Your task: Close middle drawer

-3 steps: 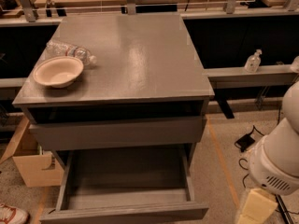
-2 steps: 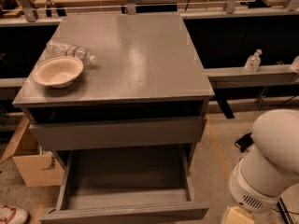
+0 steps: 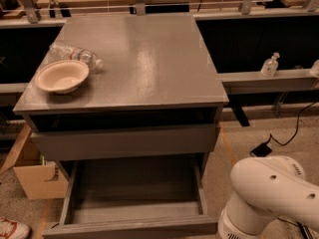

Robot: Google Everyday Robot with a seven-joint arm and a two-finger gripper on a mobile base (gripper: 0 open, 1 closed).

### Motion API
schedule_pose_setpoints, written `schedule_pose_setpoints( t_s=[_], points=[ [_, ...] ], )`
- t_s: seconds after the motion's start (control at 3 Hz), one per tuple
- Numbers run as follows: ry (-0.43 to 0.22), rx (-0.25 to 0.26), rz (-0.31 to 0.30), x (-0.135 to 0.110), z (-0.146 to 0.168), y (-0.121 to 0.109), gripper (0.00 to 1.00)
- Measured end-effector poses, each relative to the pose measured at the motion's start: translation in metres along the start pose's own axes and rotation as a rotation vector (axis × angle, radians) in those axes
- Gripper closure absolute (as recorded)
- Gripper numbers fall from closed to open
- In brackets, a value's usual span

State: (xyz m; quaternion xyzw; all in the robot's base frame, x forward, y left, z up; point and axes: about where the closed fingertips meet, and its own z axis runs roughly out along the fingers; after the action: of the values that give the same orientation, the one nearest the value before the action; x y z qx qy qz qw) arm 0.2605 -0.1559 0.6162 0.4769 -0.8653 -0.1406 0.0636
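Note:
The middle drawer (image 3: 134, 210) of the grey cabinet (image 3: 139, 59) is pulled far out at the bottom of the camera view. Its grey inside is bare, and its flat front panel (image 3: 132, 228) lies along the lower edge of the view. Above it a closed-looking grey drawer front (image 3: 124, 142) sits under a dark gap. My gripper is out of view. Only a white rounded arm segment (image 3: 271, 198) shows at the lower right, just right of the open drawer's front corner.
A beige bowl (image 3: 62, 76) and a lying plastic bottle (image 3: 75, 54) sit on the cabinet top at the left. A cardboard box (image 3: 37, 178) stands on the floor to the left. A black cable (image 3: 289, 133) and a small bottle (image 3: 270, 63) on a ledge are to the right.
The white arm segment has moved left and further into view at the lower right, nearer the open drawer. The drawer, bowl and bottle have not moved.

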Motion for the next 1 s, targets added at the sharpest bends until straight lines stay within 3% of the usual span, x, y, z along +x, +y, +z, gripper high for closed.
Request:
schedule_pose_setpoints(
  t_s=[0.33,0.67,1.0],
  points=[
    [0.012,-0.05,0.012,-0.006,0.04,0.007,0.0],
    [0.004,-0.09,0.007,-0.013,0.069,0.013,0.18],
    [-0.019,-0.126,0.022,-0.016,0.098,0.013,0.42]
  ],
)
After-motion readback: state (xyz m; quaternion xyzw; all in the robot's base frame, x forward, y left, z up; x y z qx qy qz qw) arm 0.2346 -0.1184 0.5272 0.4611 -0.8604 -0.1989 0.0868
